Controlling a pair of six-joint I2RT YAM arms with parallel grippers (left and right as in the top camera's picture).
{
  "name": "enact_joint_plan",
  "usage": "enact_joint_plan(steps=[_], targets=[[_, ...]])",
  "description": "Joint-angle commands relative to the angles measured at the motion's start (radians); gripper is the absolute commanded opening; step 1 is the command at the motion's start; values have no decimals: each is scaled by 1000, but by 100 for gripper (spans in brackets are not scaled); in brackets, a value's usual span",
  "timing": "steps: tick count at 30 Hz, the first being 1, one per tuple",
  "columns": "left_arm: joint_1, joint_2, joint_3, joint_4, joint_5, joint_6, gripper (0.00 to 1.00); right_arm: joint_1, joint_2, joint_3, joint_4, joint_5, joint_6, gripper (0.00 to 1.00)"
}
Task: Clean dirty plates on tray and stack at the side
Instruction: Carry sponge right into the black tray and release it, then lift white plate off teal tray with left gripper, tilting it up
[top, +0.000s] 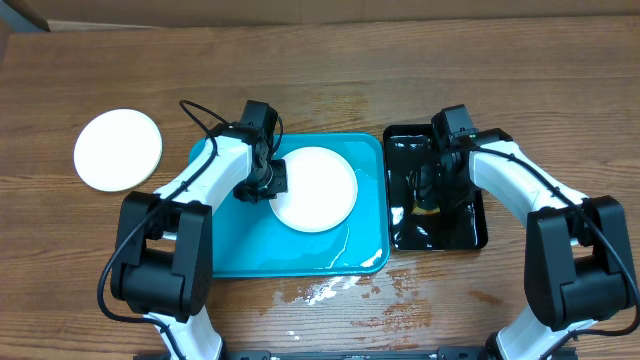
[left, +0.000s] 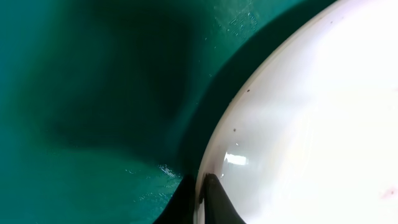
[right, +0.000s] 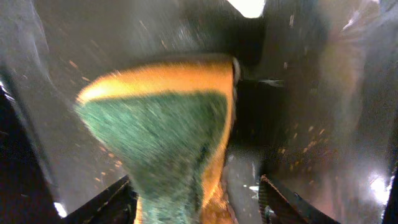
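Observation:
A white plate (top: 318, 190) lies on the turquoise tray (top: 250, 250), right of its middle. My left gripper (top: 272, 181) is shut on the plate's left rim. In the left wrist view the plate (left: 311, 124) has its edge pinched between the two dark fingers of that gripper (left: 200, 194). A second white plate (top: 118, 150) sits on the table at the far left. My right gripper (top: 430, 190) hangs over the black tray (top: 470, 225). A green and yellow sponge (right: 168, 130) stands between its open jaws (right: 194, 186), with a gap to the right finger (right: 283, 198).
Water is spilled on the wooden table (top: 330, 288) just in front of the turquoise tray. The black tray's floor (right: 323, 112) is wet and glossy. Both arms reach in from the near edge.

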Motion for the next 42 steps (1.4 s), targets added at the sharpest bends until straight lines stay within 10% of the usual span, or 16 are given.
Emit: enact_joint_plan(steps=[1, 18, 42], targets=[[-7, 4, 3, -2, -65, 9, 4, 5, -10, -3, 11, 13, -1, 71], [-16, -282, 54, -19, -149, 1, 4, -26, -10, 121, -124, -74, -2, 90], [-188, -147, 486, -127, -195, 1, 4, -375, -10, 370, -361, -287, 2, 100]])
